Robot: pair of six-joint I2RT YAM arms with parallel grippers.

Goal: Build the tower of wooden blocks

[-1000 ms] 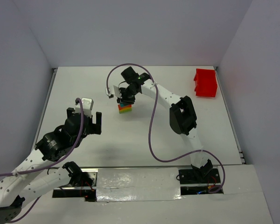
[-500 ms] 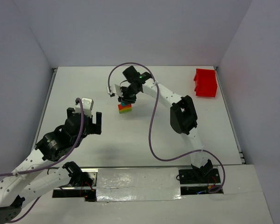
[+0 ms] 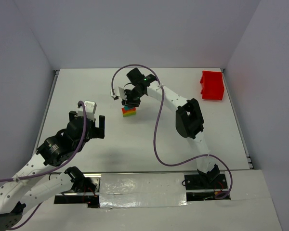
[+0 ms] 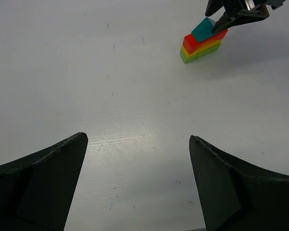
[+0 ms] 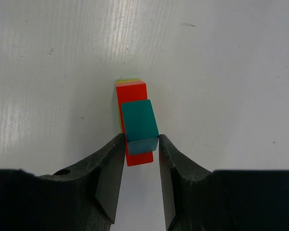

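The wood block tower (image 3: pixel 128 112) stands on the white table: a yellow-green bar at the bottom, a red piece (image 5: pixel 133 92) on it and a teal wedge (image 5: pixel 138 120) on top. My right gripper (image 5: pixel 141 137) is shut on the near end of the teal wedge, which rests on the red piece. In the left wrist view the tower (image 4: pixel 201 45) is far off at the upper right, with the right fingers at its right end. My left gripper (image 4: pixel 138 139) is open and empty, high over bare table, well to the near left of the tower.
A red plastic bin (image 3: pixel 212 85) sits at the far right of the table by the wall. Grey walls close the table on the left, back and right. The right arm (image 3: pixel 188 118) reaches across the middle toward the tower.
My right gripper has hardly moved over the tower, and the teal wedge still shows from above. The left arm has not moved.
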